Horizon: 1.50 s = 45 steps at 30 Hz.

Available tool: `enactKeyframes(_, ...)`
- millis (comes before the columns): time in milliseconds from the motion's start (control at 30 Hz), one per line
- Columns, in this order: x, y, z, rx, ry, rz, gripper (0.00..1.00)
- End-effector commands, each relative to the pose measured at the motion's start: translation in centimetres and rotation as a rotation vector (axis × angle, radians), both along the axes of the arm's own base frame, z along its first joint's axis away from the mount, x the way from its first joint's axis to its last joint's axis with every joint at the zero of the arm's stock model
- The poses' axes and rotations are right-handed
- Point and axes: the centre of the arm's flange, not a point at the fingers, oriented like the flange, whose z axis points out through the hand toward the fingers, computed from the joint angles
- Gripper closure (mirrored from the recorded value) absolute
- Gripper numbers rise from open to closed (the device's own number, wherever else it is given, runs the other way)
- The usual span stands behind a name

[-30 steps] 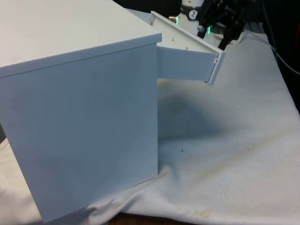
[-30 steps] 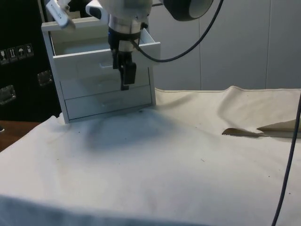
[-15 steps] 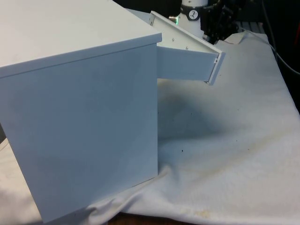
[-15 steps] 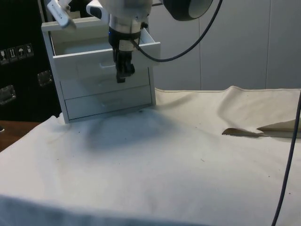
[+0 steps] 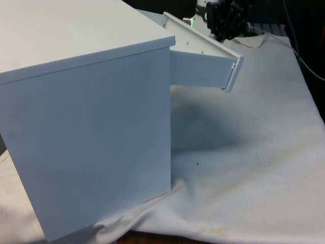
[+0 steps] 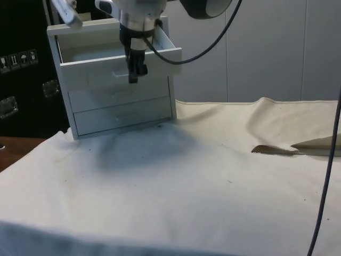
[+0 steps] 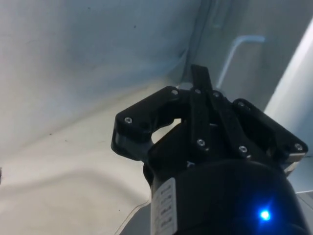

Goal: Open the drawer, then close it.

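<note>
The top drawer of the white chest of drawers stands pulled out. The claw, pinched shut and empty, hangs before its front; an off-centre push could jam it crooked.

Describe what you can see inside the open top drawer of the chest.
In the side view the top drawer stands pulled out of the chest of drawers, and its pale inner walls show with nothing visible against them. Its front panel and the gripper before it hide the floor.
</note>
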Motion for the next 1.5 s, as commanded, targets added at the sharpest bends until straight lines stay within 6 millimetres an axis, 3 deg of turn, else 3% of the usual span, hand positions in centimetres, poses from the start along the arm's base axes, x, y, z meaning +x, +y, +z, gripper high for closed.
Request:
enactKeyframes(0,0.4,-0.5,0.2,-0.014,-0.007,0.000,1.00)
enactKeyframes(500,1.9,-2.9,2.5,-0.037,-0.024,-0.009,1.00)
enactKeyframes(533,1.5,-2.2,2.2,-0.027,-0.021,-0.009,1.00)
enactKeyframes(600,2.1,-3.2,3.1,-0.041,-0.027,-0.010,1.00)
enactKeyframes(1033,3.8,-5.1,5.3,-0.065,-0.057,-0.024,1.00)
enactKeyframes(1467,5.4,-6.6,6.1,-0.084,-0.084,-0.042,1.00)
